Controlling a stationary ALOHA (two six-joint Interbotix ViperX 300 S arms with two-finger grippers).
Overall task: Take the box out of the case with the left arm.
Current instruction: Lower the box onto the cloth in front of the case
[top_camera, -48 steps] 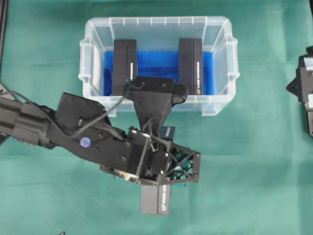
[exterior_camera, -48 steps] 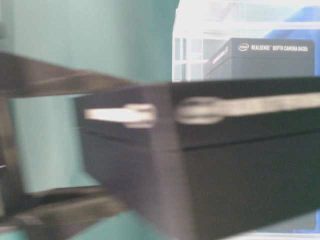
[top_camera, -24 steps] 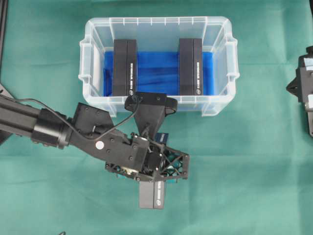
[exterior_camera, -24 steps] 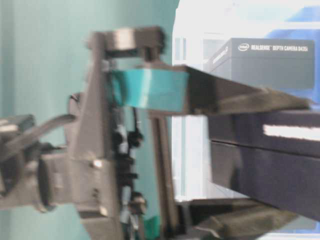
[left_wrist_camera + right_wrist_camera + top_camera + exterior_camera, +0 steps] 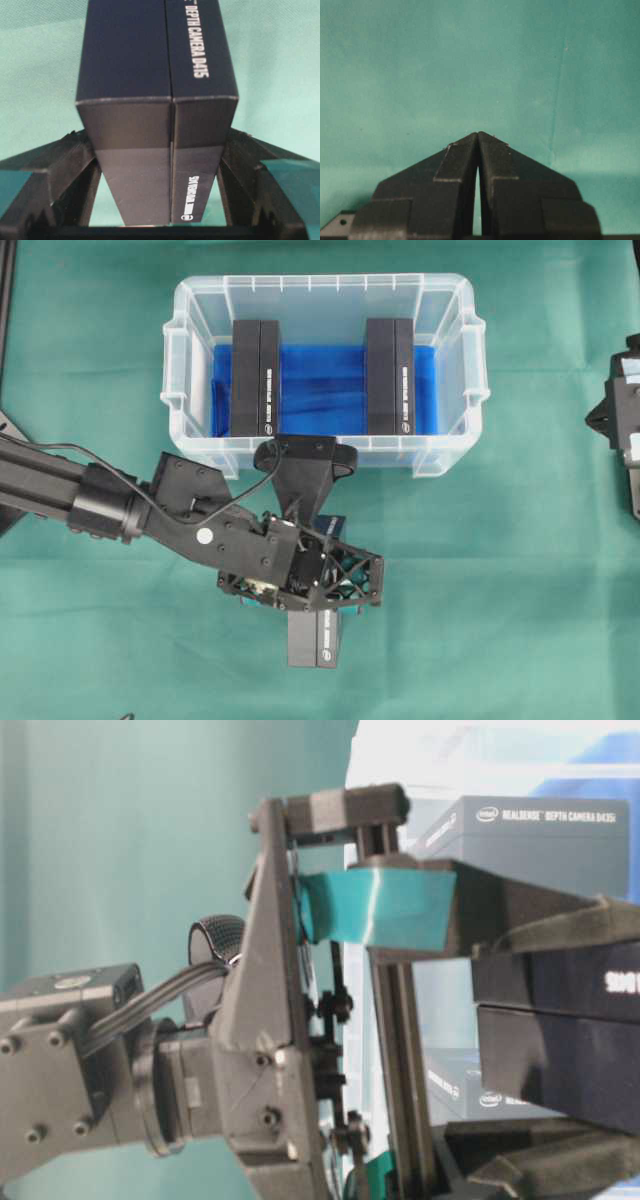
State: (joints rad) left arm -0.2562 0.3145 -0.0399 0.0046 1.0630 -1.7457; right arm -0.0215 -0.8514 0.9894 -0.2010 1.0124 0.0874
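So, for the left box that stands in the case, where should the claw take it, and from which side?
Grip the left box across its two broad faces, coming straight down from above. It stands on a narrow edge in the case, with blue floor bare on both sides, so the fingers should fit. The left claw holds its box across the same faces.

Green cloth covers the desk (image 5: pixel 520 570). The clear case (image 5: pixel 322 292) sits on it; a dark box (image 5: pixel 314 640) is just below the case.
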